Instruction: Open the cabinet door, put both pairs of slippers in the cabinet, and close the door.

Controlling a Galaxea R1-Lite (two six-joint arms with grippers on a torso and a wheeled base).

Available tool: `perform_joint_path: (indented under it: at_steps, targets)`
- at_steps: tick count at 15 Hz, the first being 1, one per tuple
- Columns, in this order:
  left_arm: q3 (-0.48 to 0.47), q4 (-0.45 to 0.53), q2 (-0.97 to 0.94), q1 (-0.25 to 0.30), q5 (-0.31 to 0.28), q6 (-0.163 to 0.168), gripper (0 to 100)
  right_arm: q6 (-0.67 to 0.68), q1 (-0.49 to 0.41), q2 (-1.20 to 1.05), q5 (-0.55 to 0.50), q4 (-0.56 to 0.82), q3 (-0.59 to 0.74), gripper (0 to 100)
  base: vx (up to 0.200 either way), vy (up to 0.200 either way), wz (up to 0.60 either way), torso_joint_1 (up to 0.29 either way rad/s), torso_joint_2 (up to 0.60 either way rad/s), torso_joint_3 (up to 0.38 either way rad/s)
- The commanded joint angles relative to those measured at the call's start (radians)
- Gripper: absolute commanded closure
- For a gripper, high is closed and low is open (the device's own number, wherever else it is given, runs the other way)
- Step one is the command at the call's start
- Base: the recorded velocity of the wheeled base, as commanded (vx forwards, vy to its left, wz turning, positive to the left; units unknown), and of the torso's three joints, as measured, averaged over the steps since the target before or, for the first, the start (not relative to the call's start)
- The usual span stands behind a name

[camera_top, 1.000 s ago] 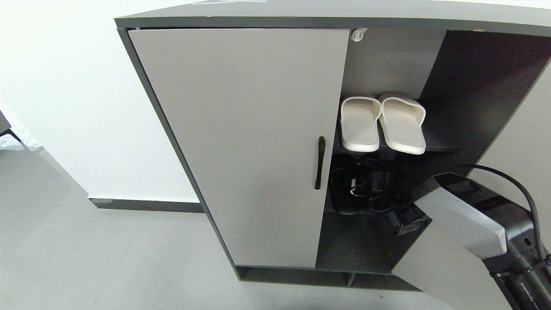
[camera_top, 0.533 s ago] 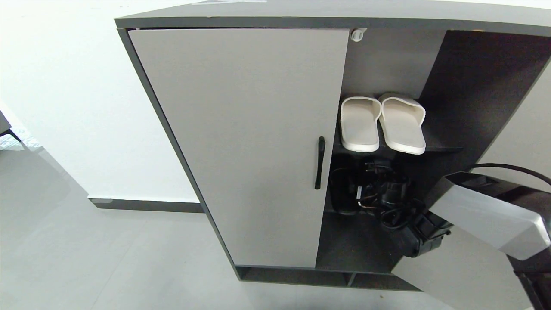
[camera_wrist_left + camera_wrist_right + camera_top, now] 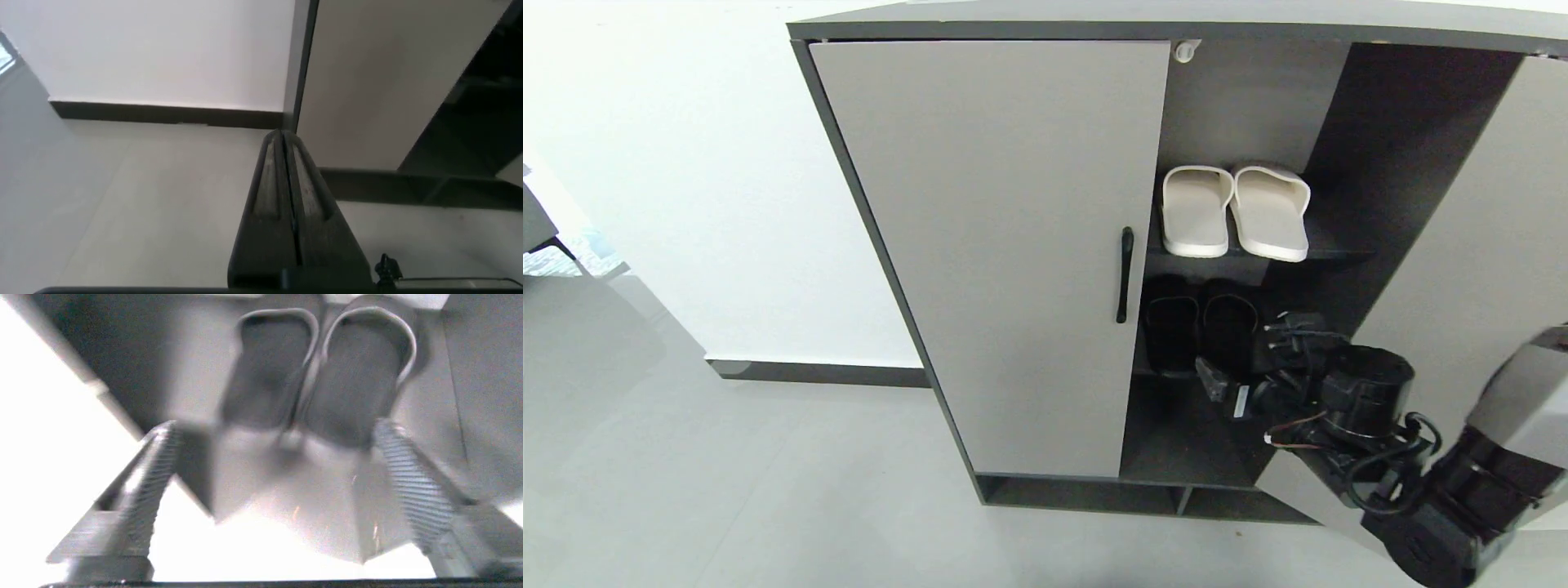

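Grey doors and dark sides make up the cabinet (image 3: 1094, 24). The left door (image 3: 1005, 245) is closed. The right door (image 3: 1478, 269) stands open at the right edge of the head view.

The white slippers (image 3: 1235, 214) sit side by side on the upper shelf, a bit right of the middle of the picture. The black slippers (image 3: 1199, 331) sit on the shelf below, just right of the black handle (image 3: 1125, 273). So both pairs look to be inside, and I think only closing the door is left.

The right gripper (image 3: 276, 433) has its jaws spread wide with nothing in them. It is in the doorway, right in front of the black slippers. The left gripper (image 3: 283, 143) has its jaws pressed together, holding nothing, over the floor near the bottom of the closed door.

What could go wrong? The right arm is between the shelves and the open door. If the door swings now, it would bump the arm. The open jaws are close to the black slippers, so a careless pull could hook one and drag it out. The white slippers' heels are at the front edge of their shelf, so a hard slam might knock them.
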Motion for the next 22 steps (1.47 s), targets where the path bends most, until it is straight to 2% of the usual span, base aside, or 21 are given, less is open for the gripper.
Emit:
perform_joint_path:
  at_steps: [1, 5, 8, 9, 10, 12, 13, 17, 19, 20, 22]
  targets:
    - [0.000, 0.000, 0.001, 0.001, 0.001, -0.001, 100, 0.010, 0.032, -0.229, 0.073, -0.008, 0.173, 100, -0.200, 0.000, 0.00, 0.007, 0.00, 0.002]
    - [0.000, 0.000, 0.001, 0.001, 0.001, -0.001, 100, 0.016, 0.066, -0.433, 0.205, 0.003, 0.274, 100, -0.200, 0.000, 0.00, 0.004, 0.00, 0.004]
    - [0.000, 0.000, 0.001, 0.001, 0.002, 0.001, 100, 0.019, 0.067, -0.634, 0.484, 0.143, 0.350, 100, 0.000, -0.200, 0.00, 0.002, 0.00, 0.004]
    - [0.000, 0.000, 0.001, 0.001, 0.001, -0.001, 100, 0.030, 0.063, -0.684, 0.509, 0.213, 0.324, 100, 0.000, -0.200, 0.00, 0.002, 0.00, 0.002]
    - [0.000, 0.000, 0.001, 0.001, 0.001, -0.001, 100, 0.041, 0.051, -0.703, 0.498, 0.242, 0.268, 100, 0.000, -0.200, 0.00, -0.012, 0.00, 0.002]
    - [0.000, 0.000, 0.001, 0.001, 0.001, -0.001, 100, 0.047, -0.003, -0.732, 0.369, 0.242, 0.120, 100, 0.000, -0.200, 0.00, 0.000, 0.00, 0.005]
    - [0.000, 0.000, 0.001, 0.001, 0.002, -0.001, 100, 0.071, -0.008, -0.752, 0.343, 0.242, 0.051, 100, 0.000, -0.200, 0.00, 0.002, 0.00, -0.002]
    - [0.000, 0.000, 0.001, 0.001, 0.001, -0.001, 100, 0.110, -0.032, -0.871, 0.321, 0.297, -0.167, 100, 0.000, -0.200, 0.00, 0.002, 0.00, 0.002]
    - [0.000, 0.000, 0.001, 0.001, 0.001, 0.001, 100, 0.091, -0.035, -0.911, 0.272, 0.356, -0.200, 100, 0.000, -0.100, 0.00, 0.001, 0.00, 0.001]
    - [0.000, 0.000, 0.001, 0.001, 0.001, -0.001, 100, -0.019, -0.077, -0.916, 0.219, 0.363, -0.238, 100, 0.000, 0.000, 0.00, 0.000, 0.00, 0.000]
    - [0.000, 0.000, 0.001, 0.001, 0.001, -0.001, 100, -0.133, -0.344, -0.885, 0.203, 0.388, -0.307, 100, 0.000, 0.000, 0.00, 0.000, 0.00, 0.000]
